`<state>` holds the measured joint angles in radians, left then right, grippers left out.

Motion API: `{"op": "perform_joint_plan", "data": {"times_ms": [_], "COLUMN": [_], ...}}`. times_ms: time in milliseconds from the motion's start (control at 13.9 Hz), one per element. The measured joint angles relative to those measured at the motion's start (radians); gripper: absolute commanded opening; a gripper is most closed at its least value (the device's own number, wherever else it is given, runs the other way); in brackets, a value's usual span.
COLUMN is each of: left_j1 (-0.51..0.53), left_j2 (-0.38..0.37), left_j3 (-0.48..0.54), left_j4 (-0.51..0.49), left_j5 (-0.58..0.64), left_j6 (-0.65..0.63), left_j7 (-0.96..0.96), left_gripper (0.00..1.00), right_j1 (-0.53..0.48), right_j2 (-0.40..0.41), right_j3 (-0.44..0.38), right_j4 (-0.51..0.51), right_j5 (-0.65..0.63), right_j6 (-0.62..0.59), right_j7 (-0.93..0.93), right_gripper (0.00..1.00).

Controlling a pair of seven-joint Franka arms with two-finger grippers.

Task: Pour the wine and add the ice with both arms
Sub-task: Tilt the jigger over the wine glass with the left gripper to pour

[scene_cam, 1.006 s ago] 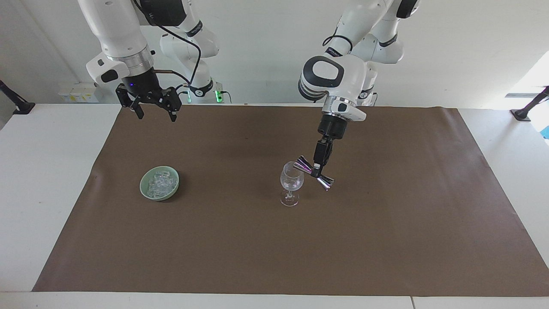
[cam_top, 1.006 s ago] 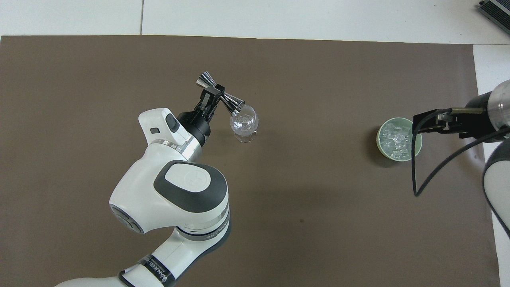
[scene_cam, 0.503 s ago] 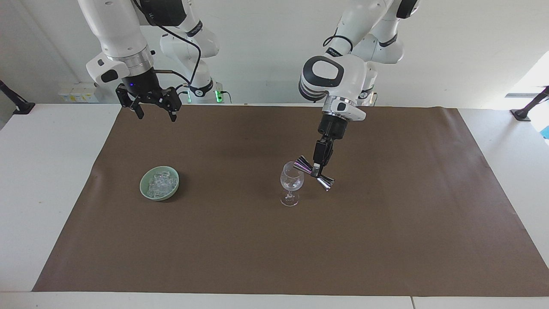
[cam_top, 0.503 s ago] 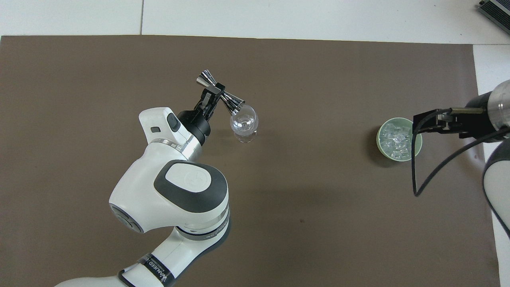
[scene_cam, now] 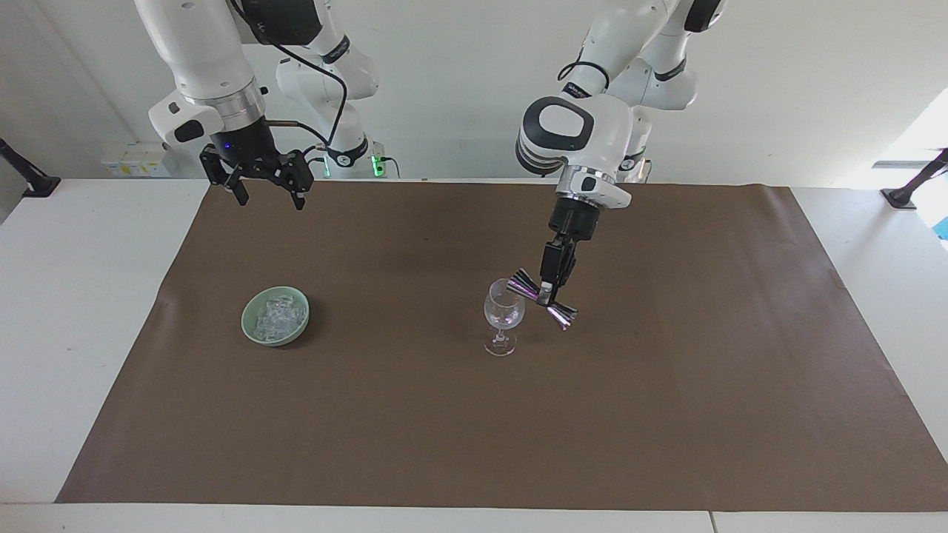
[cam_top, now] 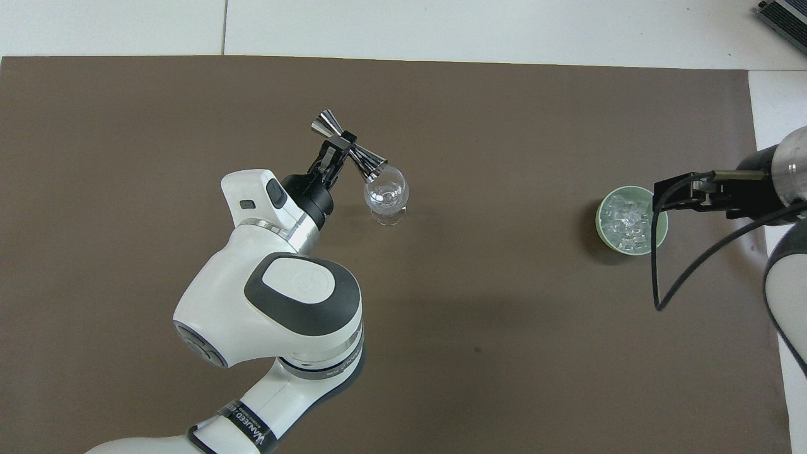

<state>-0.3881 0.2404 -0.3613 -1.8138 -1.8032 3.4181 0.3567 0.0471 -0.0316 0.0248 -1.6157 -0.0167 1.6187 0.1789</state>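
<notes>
Left tool [scene_cam: 549, 294] is clamped on the narrow waist of a steel jigger [scene_cam: 544, 297], which it holds tipped so that one cone sits at the rim of the wine glass [scene_cam: 504, 314] and the other points away and down. That waist looks like the right place to hold it: polished metal is slippery, and the pinch between the two cones keeps it from sliding either way. Right tool [scene_cam: 266, 186] waits with its fingers apart, high above the green bowl at the right arm's end of the desk [scene_cam: 67, 311]; from above it overlaps the bowl's edge, yet the facing view shows it well above.

Out from the robots stands the glass, upright on its foot near the mat's middle. It is thin, top-heavy and fragile, so a nudge from the jigger at the rim could tip it.

About equally far out, toward the right arm's end, sits the green bowl [scene_cam: 275, 316] with the ice [scene_cam: 278, 313] heaped inside. The cubes are probably light, hard and slick, and loose in the pile; a grip across one cube's flat faces, straight from above, seems safest, with care that neighbours do not scatter.
</notes>
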Motion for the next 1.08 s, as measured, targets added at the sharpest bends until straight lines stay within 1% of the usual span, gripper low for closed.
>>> {"op": "perform_joint_plan", "data": {"times_ms": [1078], "left_j1": [-0.003], "left_j2": [0.010], "left_j3": [-0.001], "left_j4": [0.002], "left_j5": [0.011], "left_j6": [0.000], "left_j7": [0.033], "left_gripper": [0.00], "right_j1": [0.000], "right_j2": [0.000], "right_j3": [0.000], "right_j4": [0.000], "right_j5": [0.000], "right_j6": [0.000], "right_j7": [0.000], "right_gripper": [1.00]}}
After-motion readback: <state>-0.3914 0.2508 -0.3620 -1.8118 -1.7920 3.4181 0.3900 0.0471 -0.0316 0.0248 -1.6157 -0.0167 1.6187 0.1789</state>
